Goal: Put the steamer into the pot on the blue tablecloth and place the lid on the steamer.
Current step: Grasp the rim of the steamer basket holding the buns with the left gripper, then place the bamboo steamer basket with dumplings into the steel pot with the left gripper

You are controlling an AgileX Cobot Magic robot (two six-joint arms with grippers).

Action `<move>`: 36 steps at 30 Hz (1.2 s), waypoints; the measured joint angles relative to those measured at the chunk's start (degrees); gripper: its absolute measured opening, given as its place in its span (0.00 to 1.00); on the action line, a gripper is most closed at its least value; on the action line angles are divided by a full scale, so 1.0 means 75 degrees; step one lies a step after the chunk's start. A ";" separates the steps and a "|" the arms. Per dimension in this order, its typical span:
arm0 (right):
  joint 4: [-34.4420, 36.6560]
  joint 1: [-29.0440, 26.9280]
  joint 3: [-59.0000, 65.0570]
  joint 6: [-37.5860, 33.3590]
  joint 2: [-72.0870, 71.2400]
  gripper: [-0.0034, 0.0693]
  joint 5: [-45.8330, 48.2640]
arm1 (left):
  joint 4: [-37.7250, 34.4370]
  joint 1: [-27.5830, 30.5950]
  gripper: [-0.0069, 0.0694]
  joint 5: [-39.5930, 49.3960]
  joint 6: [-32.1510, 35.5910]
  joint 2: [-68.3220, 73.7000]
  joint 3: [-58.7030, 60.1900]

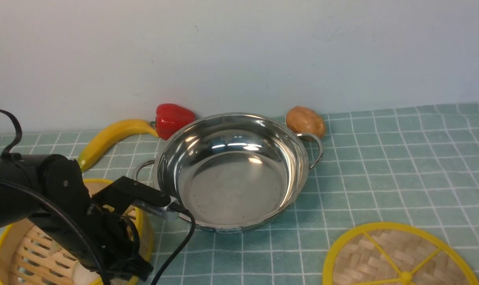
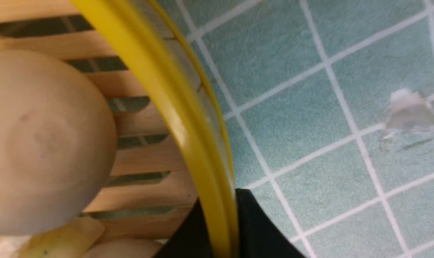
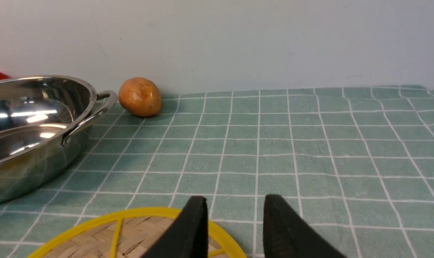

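Two fingers of my left gripper [image 2: 222,236] are pressed on the yellow rim of the steamer [image 1: 12,235], one on each side. The steamer is at the lower left of the front view, near the pot [image 1: 231,190] in the centre of the blue tablecloth [image 1: 381,166]. My right gripper [image 3: 234,211] is spread apart above the edge of the lid [image 1: 381,253], at the lower right.

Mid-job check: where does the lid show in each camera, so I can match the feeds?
Front view: the lid lies at lower right, cut by the frame edge, right of the pot.
Left wrist view: not in it; only the steamer, the food in it and the blue tablecloth.
Right wrist view: the lid lies just beneath the open right tool, nearer than the pot.
Shared landmark: the blue tablecloth's white grid, in all three.
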 joint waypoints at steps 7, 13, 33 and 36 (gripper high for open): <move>0.0000 0.0000 0.0000 0.0000 0.0000 0.38 0.0000 | 0.1237 0.0000 0.12 0.0960 0.0032 -0.0497 -0.0542; 0.0000 0.0000 0.0000 0.0000 0.0000 0.38 0.0000 | 0.1468 0.0000 0.12 0.1735 0.0168 -0.0657 -0.1030; 0.0000 0.0000 0.0000 0.0000 0.0000 0.38 0.0000 | -0.1137 -0.0365 0.12 0.3424 0.3456 0.0187 -0.4892; 0.0000 0.0000 0.0000 0.0000 0.0000 0.38 0.0000 | -0.1123 -0.0716 0.12 0.3425 0.3809 0.0657 -0.5254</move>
